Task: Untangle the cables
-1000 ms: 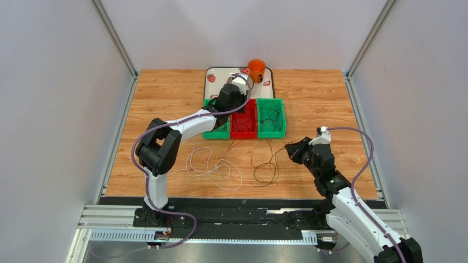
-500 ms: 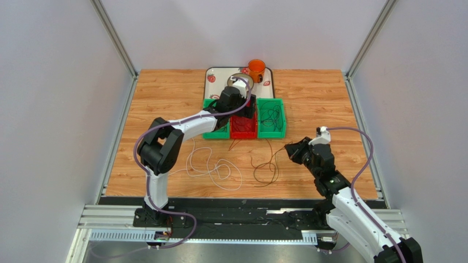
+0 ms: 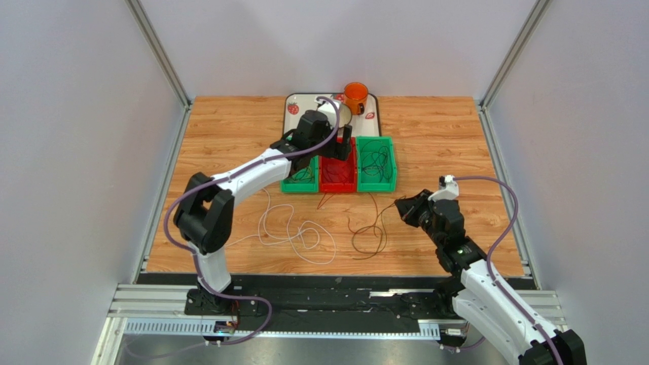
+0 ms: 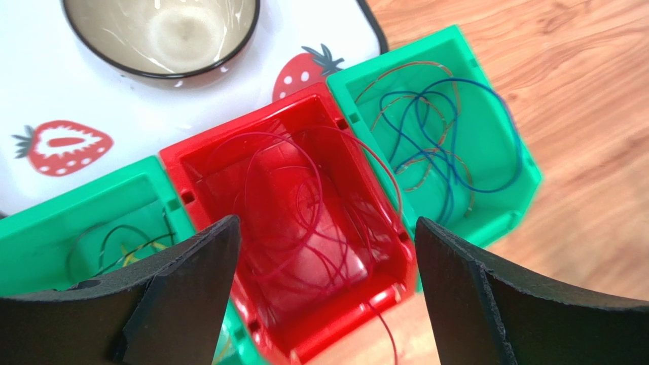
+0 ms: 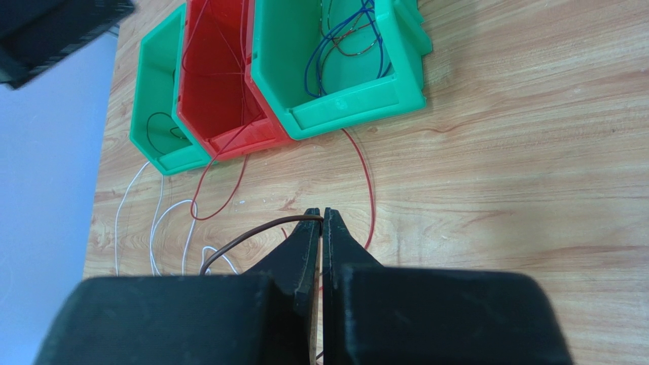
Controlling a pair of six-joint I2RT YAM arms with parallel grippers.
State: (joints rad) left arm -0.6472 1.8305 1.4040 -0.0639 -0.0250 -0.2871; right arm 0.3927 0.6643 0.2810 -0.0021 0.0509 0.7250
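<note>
Sorting step. My left end effector (image 4: 324, 228) hangs released; the red cable (image 4: 297, 236) lies below it in the red bin (image 4: 236, 120). My right end effector (image 5: 321, 217) grasps the brown cable (image 5: 263, 225). Next, I judge: lift it clear of the white cable (image 3: 305, 237) to its left.

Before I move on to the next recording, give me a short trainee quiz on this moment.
1. True or false: the left fingers stand open above the red bin.
2. What do the right fingers pinch? A. a spoon; B. a brown cable; C. nothing.
3. Which bin holds the blue cables?

Key: 1 true. 2 B. 3 the rightmost green bin, seen from overhead.
</note>
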